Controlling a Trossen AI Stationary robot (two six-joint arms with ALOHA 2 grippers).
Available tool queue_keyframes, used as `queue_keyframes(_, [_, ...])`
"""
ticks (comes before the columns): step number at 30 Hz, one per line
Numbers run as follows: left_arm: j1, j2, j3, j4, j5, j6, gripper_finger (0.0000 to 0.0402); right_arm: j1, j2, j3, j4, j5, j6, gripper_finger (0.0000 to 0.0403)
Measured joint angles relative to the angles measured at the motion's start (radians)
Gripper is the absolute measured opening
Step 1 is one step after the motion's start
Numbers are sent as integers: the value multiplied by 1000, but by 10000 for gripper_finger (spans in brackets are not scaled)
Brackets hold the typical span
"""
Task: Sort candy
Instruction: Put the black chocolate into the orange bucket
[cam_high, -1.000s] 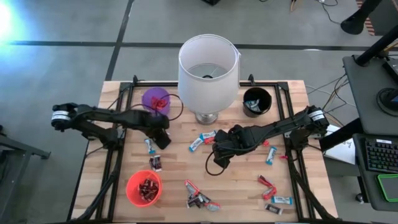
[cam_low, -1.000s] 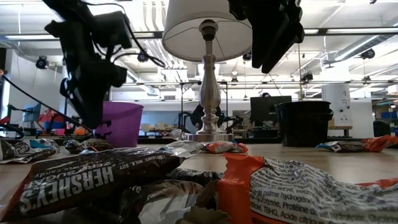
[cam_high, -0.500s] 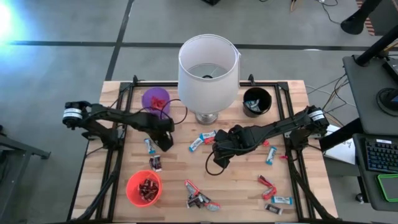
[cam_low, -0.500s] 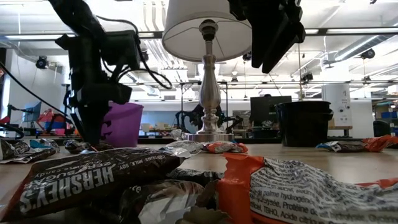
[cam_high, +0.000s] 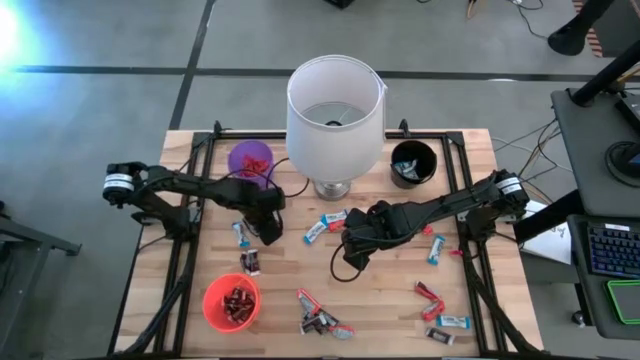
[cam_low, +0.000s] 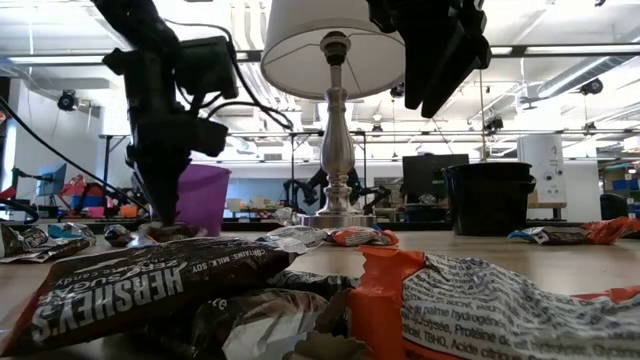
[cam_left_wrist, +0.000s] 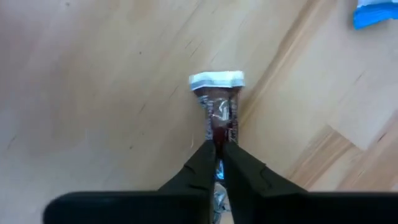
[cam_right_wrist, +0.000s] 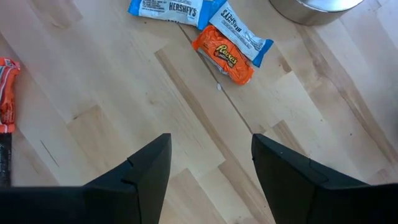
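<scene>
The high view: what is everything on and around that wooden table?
Wooden table: one, light planks, centre.
White-shaded lamp with silver base: one, table's far middle.
Purple plastic cup: one, far left.
Black plastic cup: one, far right.
Red plastic cup: one, near left, dark candies inside.
Wrapped mini candy bars: many, red, blue-white, dark, scattered.
Dark brown wrapped candy bar: one, on the table under the left gripper.
Left gripper: shut and empty just over that bar, left of the lamp.
Right gripper: open, hovering mid-table.
</scene>
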Motion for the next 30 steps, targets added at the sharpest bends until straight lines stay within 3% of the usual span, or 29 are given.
queue_keyframes(30, [0,-42,10,-51,-2,143,0,0,0,0,2,0,1,215])
